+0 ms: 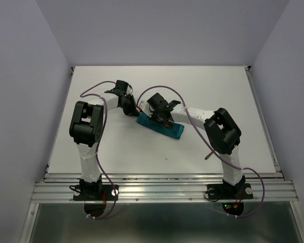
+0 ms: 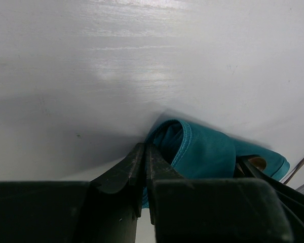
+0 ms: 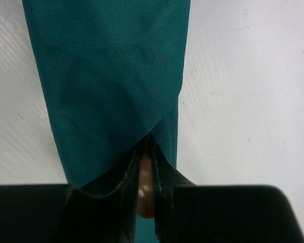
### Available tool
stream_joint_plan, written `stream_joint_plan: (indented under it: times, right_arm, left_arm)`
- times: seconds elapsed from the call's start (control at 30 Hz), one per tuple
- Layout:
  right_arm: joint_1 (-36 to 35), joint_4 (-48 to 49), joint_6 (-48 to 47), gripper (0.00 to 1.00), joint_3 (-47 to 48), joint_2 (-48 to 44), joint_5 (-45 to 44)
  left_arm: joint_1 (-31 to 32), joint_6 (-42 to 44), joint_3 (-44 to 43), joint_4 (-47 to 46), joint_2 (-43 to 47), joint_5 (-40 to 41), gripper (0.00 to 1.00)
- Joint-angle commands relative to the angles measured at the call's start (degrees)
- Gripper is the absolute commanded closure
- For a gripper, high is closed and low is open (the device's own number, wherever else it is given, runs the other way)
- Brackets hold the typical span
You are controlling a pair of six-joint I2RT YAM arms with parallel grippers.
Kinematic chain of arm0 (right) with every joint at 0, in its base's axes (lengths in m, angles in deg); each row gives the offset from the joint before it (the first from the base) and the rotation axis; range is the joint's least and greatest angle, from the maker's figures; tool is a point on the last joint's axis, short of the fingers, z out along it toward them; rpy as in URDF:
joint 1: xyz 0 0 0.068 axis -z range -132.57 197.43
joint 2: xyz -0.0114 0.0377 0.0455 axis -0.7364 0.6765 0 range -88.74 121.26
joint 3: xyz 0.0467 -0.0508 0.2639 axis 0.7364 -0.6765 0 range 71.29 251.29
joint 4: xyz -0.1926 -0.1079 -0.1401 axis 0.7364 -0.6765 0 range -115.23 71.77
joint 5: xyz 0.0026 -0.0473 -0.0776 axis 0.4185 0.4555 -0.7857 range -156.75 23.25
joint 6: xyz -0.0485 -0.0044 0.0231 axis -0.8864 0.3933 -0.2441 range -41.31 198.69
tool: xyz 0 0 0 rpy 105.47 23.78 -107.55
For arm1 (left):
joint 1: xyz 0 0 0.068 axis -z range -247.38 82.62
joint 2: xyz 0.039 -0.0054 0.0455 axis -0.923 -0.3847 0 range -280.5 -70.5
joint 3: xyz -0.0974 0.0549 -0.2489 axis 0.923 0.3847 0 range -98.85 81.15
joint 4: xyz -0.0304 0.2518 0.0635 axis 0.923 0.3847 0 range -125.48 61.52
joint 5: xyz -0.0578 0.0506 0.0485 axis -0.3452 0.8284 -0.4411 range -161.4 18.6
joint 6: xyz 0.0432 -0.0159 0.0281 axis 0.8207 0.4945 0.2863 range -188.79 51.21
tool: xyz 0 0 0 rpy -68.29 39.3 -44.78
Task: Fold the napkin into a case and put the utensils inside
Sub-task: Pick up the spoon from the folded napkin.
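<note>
The napkin (image 1: pixel 164 128) lies mid-table as a narrow teal case, slanting down to the right. My left gripper (image 1: pixel 133 108) is at its upper-left end, shut on the cloth's edge (image 2: pixel 144 196), and the mouth of the case (image 2: pixel 202 152) gapes beside it. My right gripper (image 1: pixel 158 119) is over the strip, shut on a reddish-brown utensil (image 3: pixel 146 187) whose front end goes under a diagonal fold of the napkin (image 3: pixel 106 76). In the left wrist view a bit of that brown utensil (image 2: pixel 257 163) shows toward the far end, next to the right gripper's dark fingers. Another utensil shows in part beside the right arm's elbow.
The white table (image 1: pixel 116 147) is walled at the back and sides, with a metal rail (image 1: pixel 162 190) along the near edge. Purple cables loop off both arms. A thin reddish bit (image 1: pixel 208 154) shows beside the right arm's elbow.
</note>
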Motion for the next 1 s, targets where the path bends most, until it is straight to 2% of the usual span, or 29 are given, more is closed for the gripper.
stream_joint_plan:
  times: [0.0,0.03,0.27,0.4,0.5,0.6,0.63,0.7,0.77,0.8,0.9,0.93,0.97]
  right_arm:
    - [-0.2,2.2,0.3,0.82,2.4,0.4,-2.1]
    - [0.4,2.4,0.7,0.7,2.2,0.2,-2.6]
    - [0.9,4.3,2.7,0.66,-1.0,-4.5,-5.0]
    - [1.5,6.1,4.1,0.57,-4.2,-8.4,-7.2]
    - [2.3,7.1,6.0,0.55,-6.8,-12.3,-7.1]
    - [3.4,8.2,9.1,0.47,-10.2,-17.3,-6.2]
    - [3.4,9.0,9.9,0.4,-11.2,-18.8,-6.3]
    - [4.8,9.3,14.0,0.33,-14.1,-22.5,-8.7]
    - [6.3,8.3,23.5,0.27,-16.9,-26.2,-15.0]
    - [7.7,8.3,27.3,0.27,-17.8,-27.8,-15.9]
    - [18.8,1.6,43.3,0.27,-22.7,-35.0,-13.9]
    - [21.2,0.2,50.8,0.27,-24.4,-36.9,-12.3]
    - [23.2,-1.0,54.1,0.26,-26.1,-38.9,-10.6]
  left_arm:
    - [0.4,1.5,-1.6,1.9,-0.7,-0.3,0.83]
    - [0.5,1.5,-1.5,1.8,-0.7,-0.3,0.83]
    - [0.6,1.8,-1.3,1.8,-0.7,-0.4,0.83]
    - [0.6,1.8,-1.5,1.8,-0.7,-0.4,0.83]
    - [0.6,1.9,-1.7,1.9,-0.9,-0.4,0.83]
    - [0.6,1.9,-1.7,1.8,-1.0,-0.6,0.83]
    - [0.6,1.9,-1.7,1.8,-1.0,-0.7,0.83]
    - [0.6,1.9,-1.9,1.8,-0.8,-0.8,0.83]
    - [0.6,2.0,-1.9,2.2,-0.4,-0.6,0.83]
    - [0.6,2.1,-1.9,2.2,-0.4,-0.5,0.83]
    - [0.6,2.1,-1.8,2.4,0.5,-0.2,0.82]
    - [0.6,2.1,-1.9,2.4,0.6,-0.2,0.82]
    - [0.6,2.1,-2.2,2.7,0.7,-0.3,0.82]
